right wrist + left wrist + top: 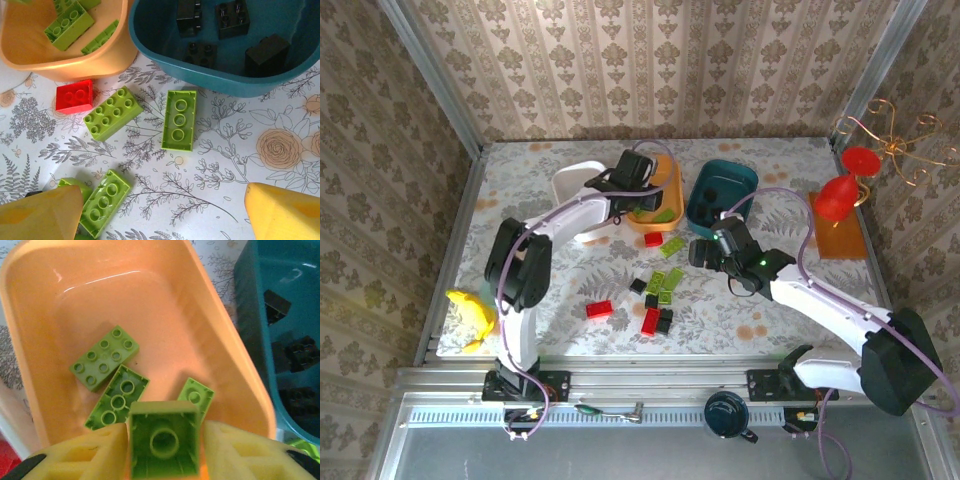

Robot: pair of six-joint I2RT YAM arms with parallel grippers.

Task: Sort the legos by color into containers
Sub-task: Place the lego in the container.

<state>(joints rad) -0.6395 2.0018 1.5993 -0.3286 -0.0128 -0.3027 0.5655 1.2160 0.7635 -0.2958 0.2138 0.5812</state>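
Grips a green brick (163, 440), hollow side up, between the pads (85, 455) of the left tool (165, 452), over the orange tub (165, 310) and above three more green bricks (104, 357) on the tub's floor. Hovers with the right tool (165, 220) spread wide and empty above the counter (225, 165), at 6 o'clock of the teal tub (225, 80) with four black bricks (232, 19) inside. Has below it a red brick (75, 96) just beside the orange tub, with loose green bricks (113, 113) at 3 o'clock of the red one. Has the white tub (570, 180) at 9 o'clock of the orange tub.
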